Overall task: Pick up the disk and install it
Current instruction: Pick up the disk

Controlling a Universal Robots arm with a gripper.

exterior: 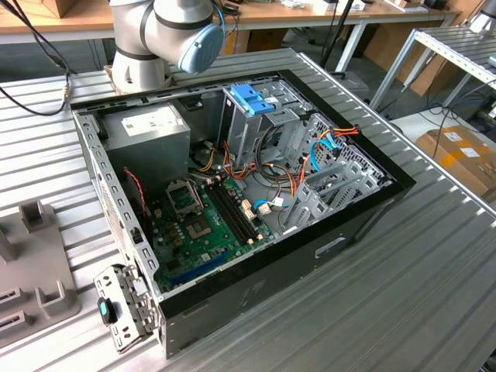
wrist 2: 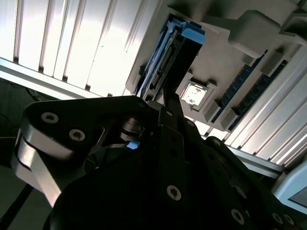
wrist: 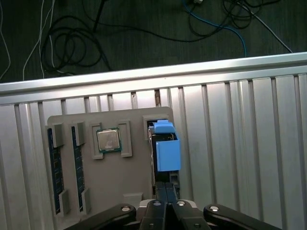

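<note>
Standing on edge, the disk (wrist: 167,148) is sitting in its slot of the grey holder tray (wrist: 129,177). The gripper (wrist: 166,188) is poised at its end; it is not grasping anything. Pickup and installation into the open computer case (exterior: 364,225) are remaining.

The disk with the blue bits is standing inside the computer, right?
Wrong place. The disk with the blue bits is standing in the grey tray, beside the chip, as the first wrist view shows.
</note>
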